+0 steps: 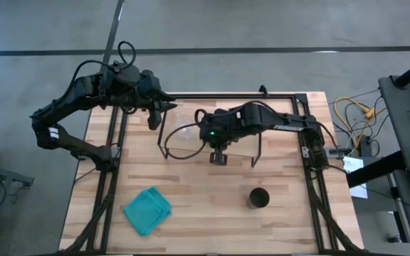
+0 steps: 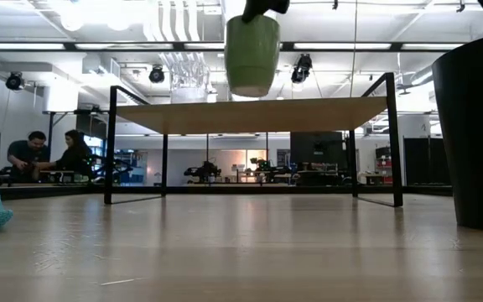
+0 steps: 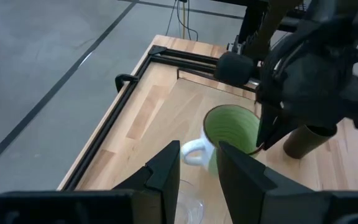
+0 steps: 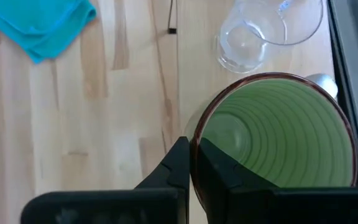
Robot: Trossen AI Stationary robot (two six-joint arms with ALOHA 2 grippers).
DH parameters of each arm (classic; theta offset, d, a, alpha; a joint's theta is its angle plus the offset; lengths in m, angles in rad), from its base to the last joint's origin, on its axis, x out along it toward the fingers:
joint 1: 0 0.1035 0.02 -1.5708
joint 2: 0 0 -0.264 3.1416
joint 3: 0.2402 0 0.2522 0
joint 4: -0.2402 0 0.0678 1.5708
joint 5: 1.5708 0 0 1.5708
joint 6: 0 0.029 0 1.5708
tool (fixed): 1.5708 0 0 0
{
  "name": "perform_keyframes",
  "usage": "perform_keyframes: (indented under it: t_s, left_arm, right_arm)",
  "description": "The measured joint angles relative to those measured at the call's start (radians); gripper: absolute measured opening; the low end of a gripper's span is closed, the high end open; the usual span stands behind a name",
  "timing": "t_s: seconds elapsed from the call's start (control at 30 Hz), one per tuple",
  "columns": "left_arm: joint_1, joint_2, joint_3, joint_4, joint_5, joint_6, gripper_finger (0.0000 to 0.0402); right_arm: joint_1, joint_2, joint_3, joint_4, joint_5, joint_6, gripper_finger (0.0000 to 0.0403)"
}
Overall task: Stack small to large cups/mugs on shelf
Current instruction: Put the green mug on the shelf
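The light green mug hangs upright just above the shelf board, held by my right gripper, which is shut on it. In the left wrist view the mug shows a white handle. The clear glass cup stands beside the mug, on the shelf board as far as I can tell. The black cup stands on its base on the tabletop, nearer than the shelf. My left gripper is open near the shelf's far left corner, above the glass cup, touching nothing. My right gripper pinches the green mug's rim, one finger inside the mug and one finger outside. It comes from above, pointing down. The mug hangs upright below it, its base lifted clear, just over the board.
A teal cloth lies on the table near its near left corner. The shelf's thin black wire legs stand on the tabletop. People sit in the room beyond the table.
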Motion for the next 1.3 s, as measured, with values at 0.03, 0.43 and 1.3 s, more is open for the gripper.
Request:
perform_keyframes:
  t_s: [0.03, 0.43, 1.3]
  left_arm:
    - [0.000, 0.000, 0.000, 0.000, 0.000, 0.000, 0.0091]
    - [0.000, 0.000, 0.000, 0.000, 0.000, 0.008, 0.0091]
    - [0.000, 0.000, 0.000, 0.000, -0.001, 0.008, 0.0091]
  right_arm:
    - [-0.004, 0.001, -0.001, -0.003, 0.000, -0.008, 0.0011]
    - [-0.047, 0.002, -0.001, -0.033, -0.007, -0.030, 0.0011]
    - [-0.080, 0.040, -0.002, -0.020, -0.012, -0.049, 0.0012]
